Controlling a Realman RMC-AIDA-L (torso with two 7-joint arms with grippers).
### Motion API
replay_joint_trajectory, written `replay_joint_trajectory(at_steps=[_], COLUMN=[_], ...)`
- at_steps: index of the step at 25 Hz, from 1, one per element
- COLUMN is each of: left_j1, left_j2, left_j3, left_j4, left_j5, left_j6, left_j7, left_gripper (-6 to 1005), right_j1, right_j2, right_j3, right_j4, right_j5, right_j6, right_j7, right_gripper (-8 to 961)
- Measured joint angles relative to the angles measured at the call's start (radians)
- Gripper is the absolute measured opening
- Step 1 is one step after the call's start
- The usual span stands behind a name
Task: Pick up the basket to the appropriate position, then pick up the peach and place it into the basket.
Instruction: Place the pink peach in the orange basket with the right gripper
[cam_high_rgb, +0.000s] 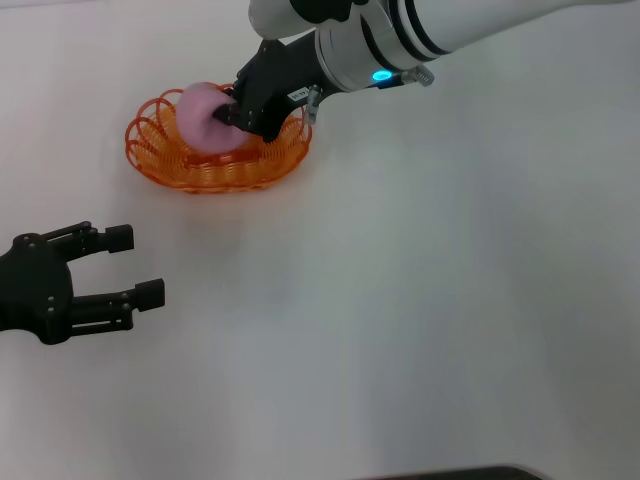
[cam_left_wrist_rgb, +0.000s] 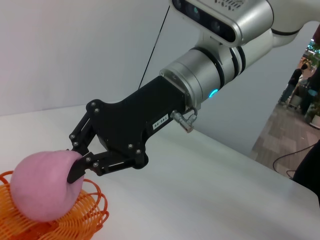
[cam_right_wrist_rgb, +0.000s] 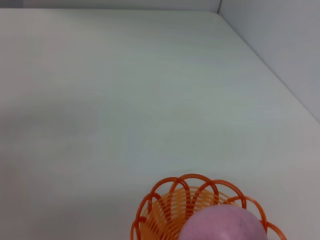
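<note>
Now my right gripper is clamped on the round pink peach, low inside the shallow orange wire basket so it won't roll when freed. My left gripper hangs parked nearer me over the white table, fingers apart.

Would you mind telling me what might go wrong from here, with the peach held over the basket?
1. The right pincer grips the peach at one side only; opening carelessly might roll it against the low looped rim of the basket.
2. The light wire basket sits loose on the table, so a fingertip catching a loop while withdrawing may drag it.
3. The left pincer rests open and apart, nearer the robot, too far to steady anything.
</note>
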Motion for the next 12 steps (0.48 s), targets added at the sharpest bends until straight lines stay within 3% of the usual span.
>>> replay_joint_trajectory(at_steps=[9,12], left_j1=[-0.005,-0.005], left_j2=[0.001,0.001], left_j3=[0.001,0.002], left_j4=[-0.002,-0.002], left_j5=[0.007,0.008], left_j6=[0.002,0.005], left_j7=[0.0,0.0], left_gripper=[890,890], right_j1=[-0.003,-0.003], right_j2=[0.0,0.0], right_j3=[-0.002,-0.002], right_j4=[0.003,0.005], right_j5=[0.003,0.006], right_j6=[-0.009,-0.008], right_j7=[0.002,0.002], right_gripper=[163,223])
